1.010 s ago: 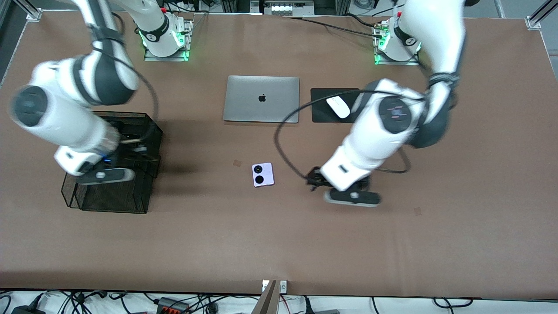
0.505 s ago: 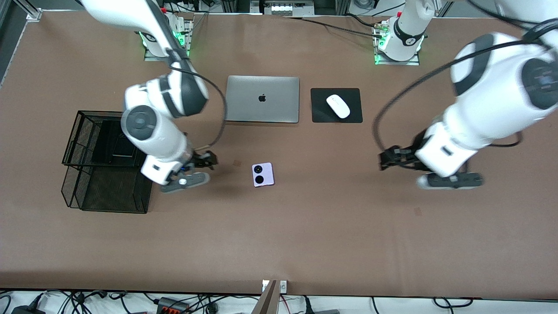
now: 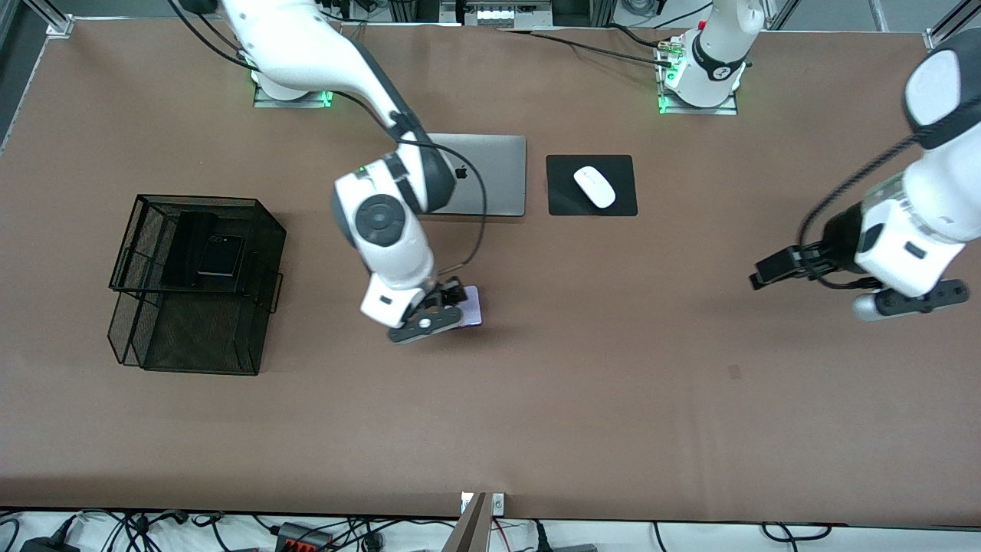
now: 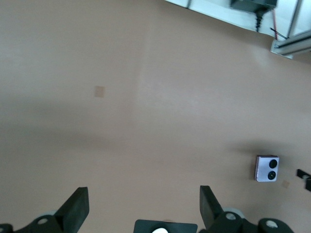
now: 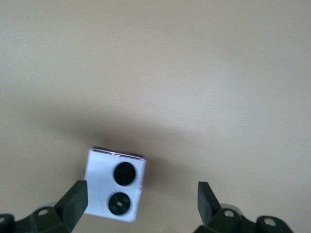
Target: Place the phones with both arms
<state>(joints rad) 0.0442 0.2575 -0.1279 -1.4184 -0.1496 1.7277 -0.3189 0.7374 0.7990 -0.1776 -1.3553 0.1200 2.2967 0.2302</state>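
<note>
Lavender phone (image 5: 115,185) lies flat mid-desk (image 3: 613,399), under the right gripper (image 3: 448,303), whose fingers (image 5: 73,201) are spread and empty. Likely stiff, thin and slick: pinch across its side edges. Only the right wrist view shows its two lenses; the front view hides most of it. The left gripper (image 3: 766,268) waits spread, empty, over the left arm's end of the desk.

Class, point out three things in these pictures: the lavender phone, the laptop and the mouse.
lavender phone (image 5: 114,185), right wrist view, on its face between the two black circles.
laptop (image 3: 498,176), front view, on its silver lid.
mouse (image 3: 595,186), front view, on its white top.
</note>
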